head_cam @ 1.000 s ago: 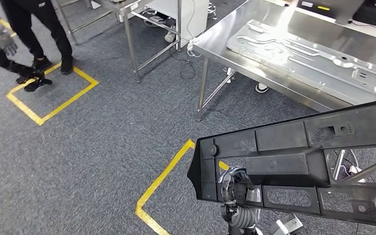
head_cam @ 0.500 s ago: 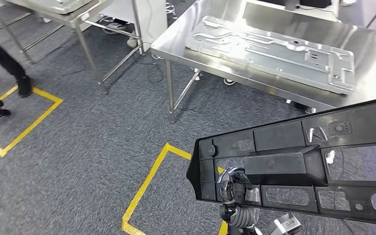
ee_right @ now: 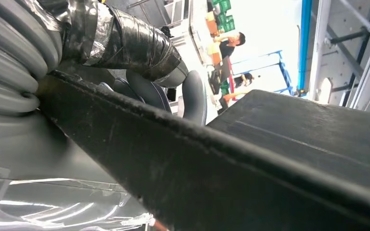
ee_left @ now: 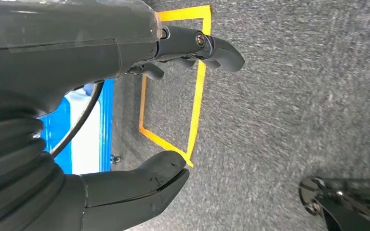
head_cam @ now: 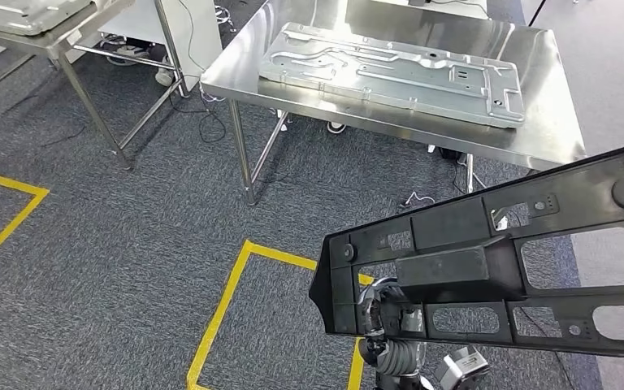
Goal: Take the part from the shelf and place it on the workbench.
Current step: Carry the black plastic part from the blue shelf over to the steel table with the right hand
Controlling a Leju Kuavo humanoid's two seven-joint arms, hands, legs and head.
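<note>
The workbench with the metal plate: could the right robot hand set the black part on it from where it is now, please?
Probably not yet. The workbench stands apart across open carpet, and the right robot hand holds the part well short of it. Nothing blocks the way.

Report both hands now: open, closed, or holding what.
Left hand: open, fingers apart, holding nothing, above the carpet.
Right hand: holding the black part, fingers wrapped over its edge.

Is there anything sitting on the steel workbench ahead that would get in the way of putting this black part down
Yes. A large grey metal panel lies flat across most of the workbench top, leaving only narrow bare margins. The black part, held by the right hand, is over the carpet.
</note>
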